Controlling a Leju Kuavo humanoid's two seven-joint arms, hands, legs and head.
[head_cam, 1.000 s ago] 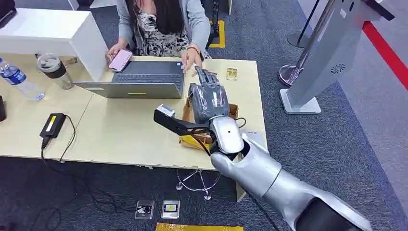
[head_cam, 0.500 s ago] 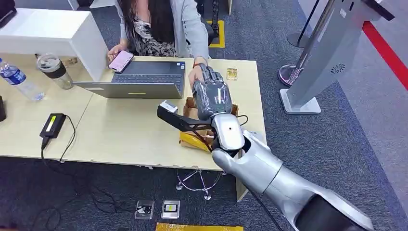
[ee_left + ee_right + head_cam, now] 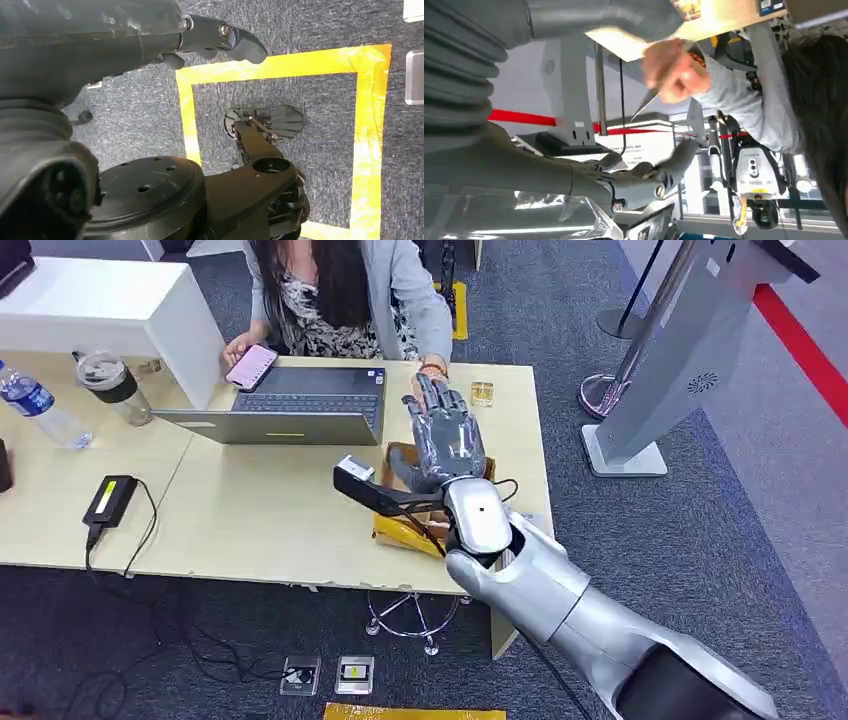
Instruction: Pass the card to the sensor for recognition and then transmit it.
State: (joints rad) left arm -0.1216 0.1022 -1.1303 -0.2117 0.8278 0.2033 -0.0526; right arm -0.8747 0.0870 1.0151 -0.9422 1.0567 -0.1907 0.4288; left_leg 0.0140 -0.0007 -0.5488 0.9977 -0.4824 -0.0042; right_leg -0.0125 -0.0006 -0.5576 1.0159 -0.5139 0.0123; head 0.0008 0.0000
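My right hand (image 3: pixel 446 440) reaches across the table's far right part, fingers stretched toward a person's hand (image 3: pixel 432 370) at the fingertips. In the right wrist view that person's hand (image 3: pixel 671 70), blurred, pinches a thin card (image 3: pixel 648 101) seen edge-on. The card hangs in the gap between my thumb (image 3: pixel 604 20) and my fingers (image 3: pixel 649 175), which stay apart and touch nothing. A small yellowish square object (image 3: pixel 482 393) lies on the table beyond my fingertips. My left hand (image 3: pixel 100 35) hangs over the carpet holding nothing, one finger (image 3: pixel 225 37) sticking out.
An open cardboard box (image 3: pixel 396 462) with yellow tape on its front lies under my right wrist. A laptop (image 3: pixel 285 405), a pink phone (image 3: pixel 250 365), a cup (image 3: pixel 112 385), a water bottle (image 3: pixel 35 405) and a charger (image 3: pixel 110 500) are to the left. A grey kiosk (image 3: pixel 680 350) stands right of the table (image 3: pixel 250 520).
My right hand has shifted a little to the right and farther over the table. The person's hand has moved right with it, from the laptop's corner to my fingertips.
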